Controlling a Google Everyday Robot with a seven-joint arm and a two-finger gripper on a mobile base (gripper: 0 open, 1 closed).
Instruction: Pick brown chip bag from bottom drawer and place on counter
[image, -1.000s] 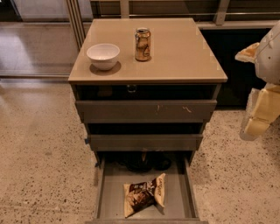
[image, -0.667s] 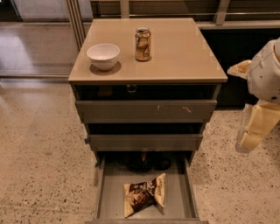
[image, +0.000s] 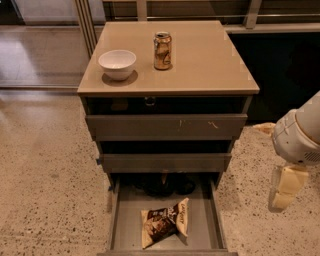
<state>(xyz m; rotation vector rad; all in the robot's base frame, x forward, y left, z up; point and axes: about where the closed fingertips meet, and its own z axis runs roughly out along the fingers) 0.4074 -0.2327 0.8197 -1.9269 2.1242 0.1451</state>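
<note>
The brown chip bag (image: 165, 223) lies flat on the floor of the open bottom drawer (image: 200, 220), near its front, with its cream ends pointing left and right. The counter (image: 200, 55) is the beige top of the grey cabinet. My gripper (image: 283, 189) hangs at the right edge of the view, beside the cabinet and over the floor. It is about level with the middle drawer and well to the right of the bag. It holds nothing that I can see.
A white bowl (image: 117, 63) and a gold drink can (image: 162, 50) stand on the counter's left and middle parts. The two upper drawers (image: 165, 127) are slightly pulled out. Speckled terrazzo floor (image: 45, 180) surrounds the cabinet. Dark objects sit at the back of the bottom drawer.
My arm and gripper have moved down and slightly left along the right side of the cabinet. The bag, can and bowl have not moved.
</note>
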